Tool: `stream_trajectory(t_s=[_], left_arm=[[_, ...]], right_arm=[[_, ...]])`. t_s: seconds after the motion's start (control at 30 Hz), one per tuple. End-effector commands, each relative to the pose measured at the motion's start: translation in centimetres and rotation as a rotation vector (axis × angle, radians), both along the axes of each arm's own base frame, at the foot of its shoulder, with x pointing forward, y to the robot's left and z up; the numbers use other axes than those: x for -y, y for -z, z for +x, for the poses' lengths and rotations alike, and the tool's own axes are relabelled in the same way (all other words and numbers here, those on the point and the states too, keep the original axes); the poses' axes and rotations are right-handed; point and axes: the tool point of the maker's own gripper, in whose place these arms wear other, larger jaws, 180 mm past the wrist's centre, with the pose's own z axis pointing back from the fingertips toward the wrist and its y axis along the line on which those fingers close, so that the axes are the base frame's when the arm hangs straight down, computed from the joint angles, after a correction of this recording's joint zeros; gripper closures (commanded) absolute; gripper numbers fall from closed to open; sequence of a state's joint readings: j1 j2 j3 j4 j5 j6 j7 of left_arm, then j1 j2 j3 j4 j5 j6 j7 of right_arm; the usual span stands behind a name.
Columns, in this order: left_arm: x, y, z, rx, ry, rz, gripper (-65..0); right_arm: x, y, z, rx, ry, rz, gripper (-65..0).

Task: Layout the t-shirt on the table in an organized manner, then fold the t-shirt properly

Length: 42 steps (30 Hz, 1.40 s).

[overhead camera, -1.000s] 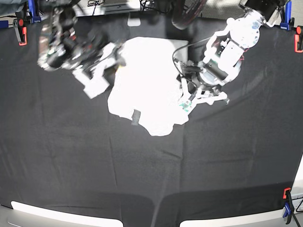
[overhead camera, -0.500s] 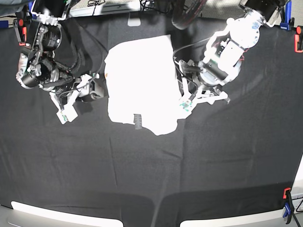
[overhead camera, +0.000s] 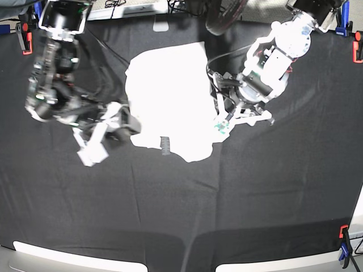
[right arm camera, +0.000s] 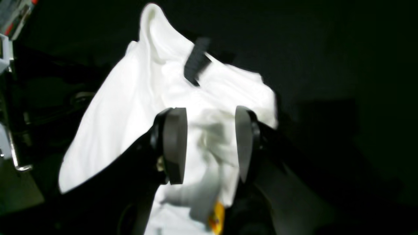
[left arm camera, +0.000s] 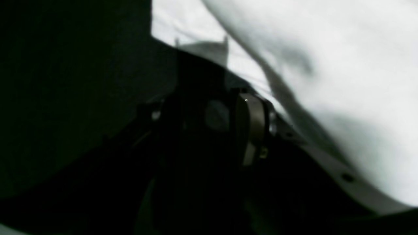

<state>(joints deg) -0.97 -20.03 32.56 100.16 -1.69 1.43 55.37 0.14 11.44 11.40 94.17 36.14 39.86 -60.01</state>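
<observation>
The white t-shirt (overhead camera: 167, 96) lies bunched in a rough rectangle at the far middle of the black table (overhead camera: 170, 215), plain side up, with a small dark label (overhead camera: 164, 145) near its front edge. My right gripper (overhead camera: 127, 126) is at the shirt's lower left edge; in the right wrist view its fingers (right arm camera: 174, 145) stand apart, open, with the t-shirt (right arm camera: 137, 98) showing beyond them. My left gripper (overhead camera: 223, 122) hovers at the shirt's right edge. The left wrist view is dark and blurred, showing one pad (left arm camera: 251, 130) beside white cloth (left arm camera: 343, 65); nothing is pinched.
Red clips (overhead camera: 25, 37) (overhead camera: 357, 48) and blue clips (overhead camera: 340, 25) (overhead camera: 344, 246) hold the cloth at its edges. A grey object (overhead camera: 160, 25) and cables lie past the far edge. Light table corners (overhead camera: 68, 260) show at the front.
A second ago the right arm was at the shirt's upper left; it swung away left, then came down-right to the lower left edge. The shirt's left side stayed about as wide. The left arm stayed put.
</observation>
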Motion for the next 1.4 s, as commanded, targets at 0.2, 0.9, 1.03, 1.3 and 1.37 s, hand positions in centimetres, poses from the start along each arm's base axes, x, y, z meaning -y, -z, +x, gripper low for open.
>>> stream_trajectory(t_s=[0.2, 0.9, 1.03, 1.3, 1.37], left_arm=[[0.2, -1.2, 1.1, 0.046, -0.005, -0.018, -26.0], [-3.8, -3.6, 3.3, 0.212, -0.096, 0.202, -26.0], [-4.8, -6.8, 3.9, 0.303, -0.156, 0.176, -26.0], [-10.9, -10.2, 5.2, 0.342, -0.341, 0.082, -26.0], [-13.3, -10.1, 5.0, 0.306, -0.413, 0.045, -26.0]], right_arm=[[-2.4, 2.0, 1.1, 0.029, -0.038, -0.065, -23.5], [-7.2, -7.6, 9.8, 0.257, -0.108, -0.124, -23.5], [-6.9, -8.2, 9.1, 0.253, -0.125, -0.176, -23.5], [-6.6, -7.5, 6.8, 0.216, -0.161, -0.245, -23.5], [-6.5, -6.7, 5.9, 0.198, -0.157, -0.242, -23.5]])
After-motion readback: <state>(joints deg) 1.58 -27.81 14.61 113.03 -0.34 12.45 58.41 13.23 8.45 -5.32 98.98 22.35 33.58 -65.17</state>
